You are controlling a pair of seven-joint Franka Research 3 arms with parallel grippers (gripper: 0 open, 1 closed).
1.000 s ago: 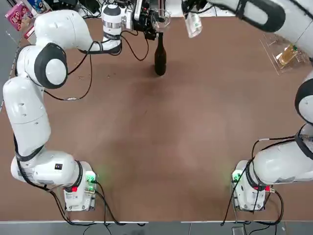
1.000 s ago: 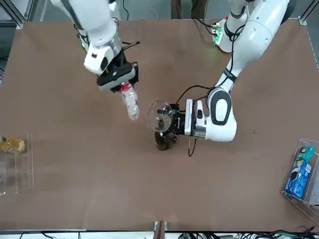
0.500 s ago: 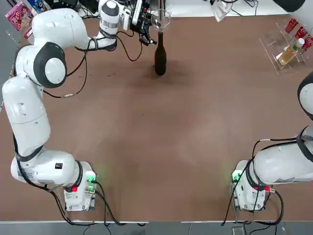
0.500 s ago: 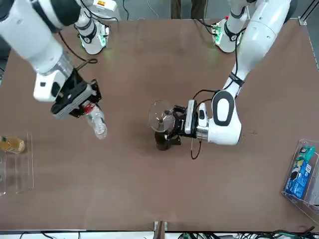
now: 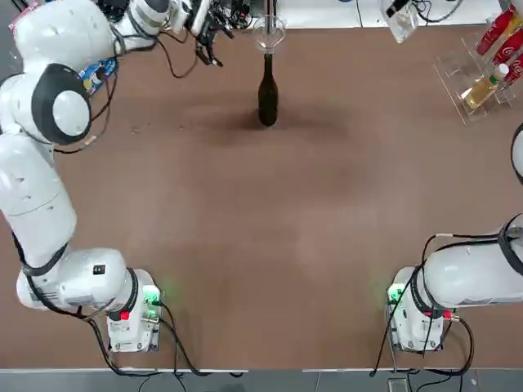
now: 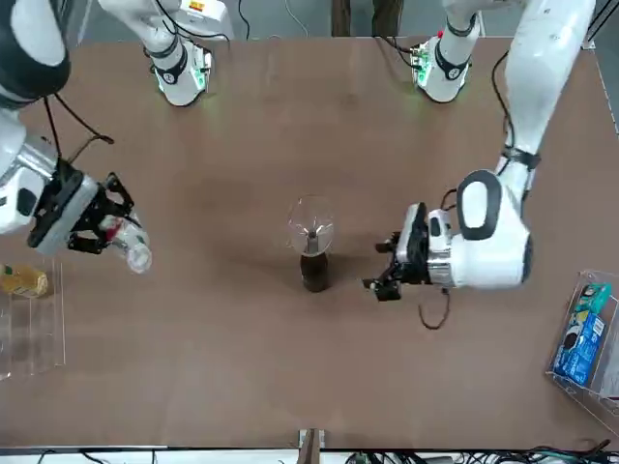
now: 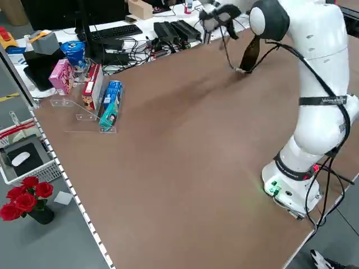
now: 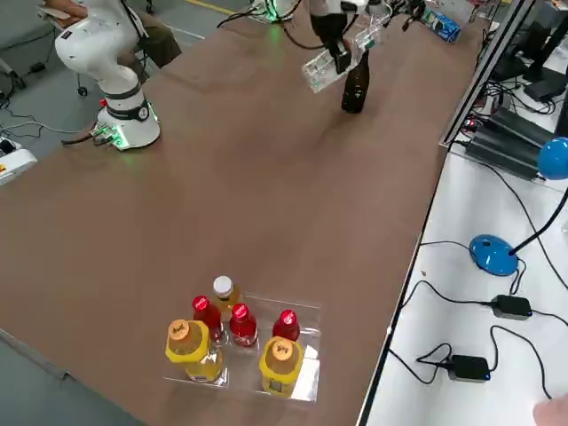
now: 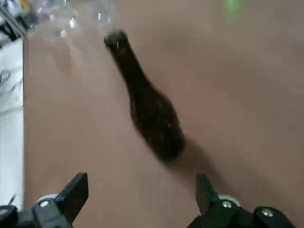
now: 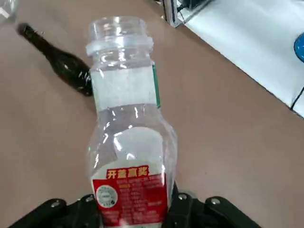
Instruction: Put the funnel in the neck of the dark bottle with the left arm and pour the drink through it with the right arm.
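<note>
The dark bottle stands upright near the table's far edge, with the clear funnel seated in its neck. My left gripper hangs open and empty at bottle height, a hand's width to the bottle's left; its wrist view shows the bottle ahead between spread fingers. My right gripper is far off to the right, shut on the drink. The drink is a clear plastic bottle with an open mouth, lying tilted in the grip.
A clear rack of red and yellowish bottles sits at the far right corner. A second rack with boxes stands at the robot's left edge. Keyboards and cables lie beyond the far edge.
The left gripper let go of the funnel, which stays in the neck, and drew back to the left. The right arm swung the drink away from the bottle, out to the right.
</note>
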